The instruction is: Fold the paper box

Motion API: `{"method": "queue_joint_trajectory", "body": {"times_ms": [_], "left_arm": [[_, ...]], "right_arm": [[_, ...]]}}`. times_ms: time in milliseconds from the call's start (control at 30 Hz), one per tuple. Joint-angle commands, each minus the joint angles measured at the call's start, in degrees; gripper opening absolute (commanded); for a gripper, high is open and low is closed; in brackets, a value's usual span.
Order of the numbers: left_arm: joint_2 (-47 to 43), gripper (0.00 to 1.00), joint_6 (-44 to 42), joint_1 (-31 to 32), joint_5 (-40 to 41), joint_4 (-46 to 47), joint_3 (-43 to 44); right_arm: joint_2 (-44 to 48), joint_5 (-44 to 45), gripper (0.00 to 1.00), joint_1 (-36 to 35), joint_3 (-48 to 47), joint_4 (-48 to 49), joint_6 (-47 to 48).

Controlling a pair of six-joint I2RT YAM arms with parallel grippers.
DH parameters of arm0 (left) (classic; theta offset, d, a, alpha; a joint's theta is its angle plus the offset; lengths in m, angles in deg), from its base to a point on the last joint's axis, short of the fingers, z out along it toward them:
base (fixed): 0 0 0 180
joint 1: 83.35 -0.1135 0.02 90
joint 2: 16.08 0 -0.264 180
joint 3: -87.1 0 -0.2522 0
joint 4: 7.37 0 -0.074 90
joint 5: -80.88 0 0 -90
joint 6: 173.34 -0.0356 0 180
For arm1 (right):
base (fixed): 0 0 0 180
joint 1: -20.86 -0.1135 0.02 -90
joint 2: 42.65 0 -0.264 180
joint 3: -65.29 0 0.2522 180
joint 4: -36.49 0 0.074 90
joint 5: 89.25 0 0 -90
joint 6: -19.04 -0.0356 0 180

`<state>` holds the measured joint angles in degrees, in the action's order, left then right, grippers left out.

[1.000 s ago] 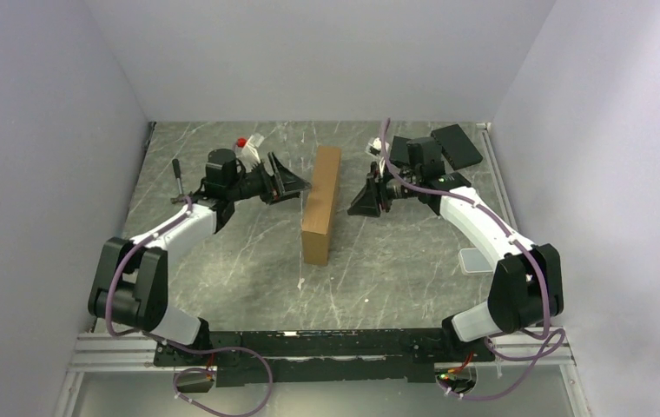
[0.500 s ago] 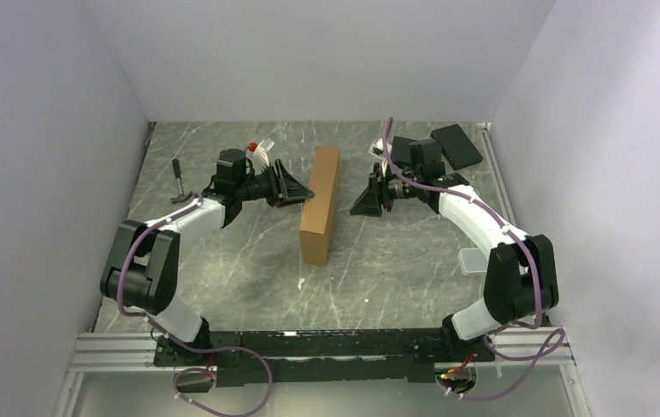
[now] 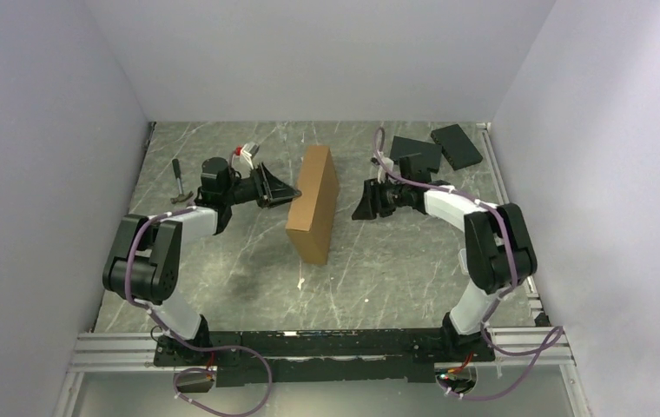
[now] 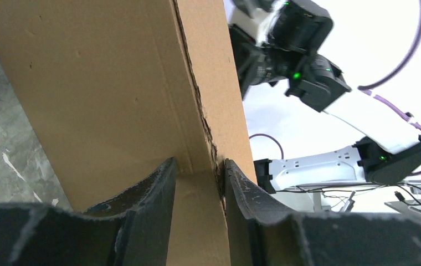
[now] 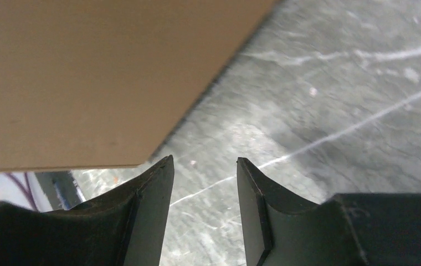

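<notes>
Where the overhead camera looks down, the paper box [image 3: 313, 204] stands tilted on one long edge in the middle of the table [image 3: 387, 269]. My left pincer [image 3: 290, 195] meets its left side, while my right pincer [image 3: 357, 205] sits just beside its right side, apart from it. Two black slabs [image 3: 438, 146] lie at the far right.

In my left wrist view, my left pincer [image 4: 198, 166] is narrow, clamped on a cardboard edge of the paper box [image 4: 114, 83].

In my right wrist view, my right pincer [image 5: 204, 160] stands partly wide with only the table [image 5: 335, 111] between its fingers. The paper box [image 5: 86, 72] is beyond the tips, untouched.
</notes>
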<state>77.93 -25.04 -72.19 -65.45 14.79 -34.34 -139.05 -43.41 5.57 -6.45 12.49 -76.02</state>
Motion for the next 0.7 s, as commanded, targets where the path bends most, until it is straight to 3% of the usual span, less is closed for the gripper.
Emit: {"method": "queue_joint_trajectory", "body": {"times_ms": [0, 200, 300, 667], "left_arm": [[4.8, 0.33, 1.1, -0.6, -0.3, 5.1, -3.4], [8.9, 0.31, 5.9, -1.3, -1.8, 14.8, -5.1], [9.0, 0.31, 5.4, -1.6, -2.0, 14.4, -4.8], [5.8, 0.31, -8.2, -1.8, 3.6, -10.9, -1.0]], "right_arm": [[-4.5, 9.4, 0.48, 0.0, -1.0, 4.0, -6.4], [-10.4, 10.0, 0.27, -0.9, -4.0, 3.4, -7.5], [-12.5, 10.1, 0.24, -1.3, -5.7, 2.6, -7.4], [-16.4, 9.3, 0.24, -1.4, -8.9, 1.8, -8.0]]}}
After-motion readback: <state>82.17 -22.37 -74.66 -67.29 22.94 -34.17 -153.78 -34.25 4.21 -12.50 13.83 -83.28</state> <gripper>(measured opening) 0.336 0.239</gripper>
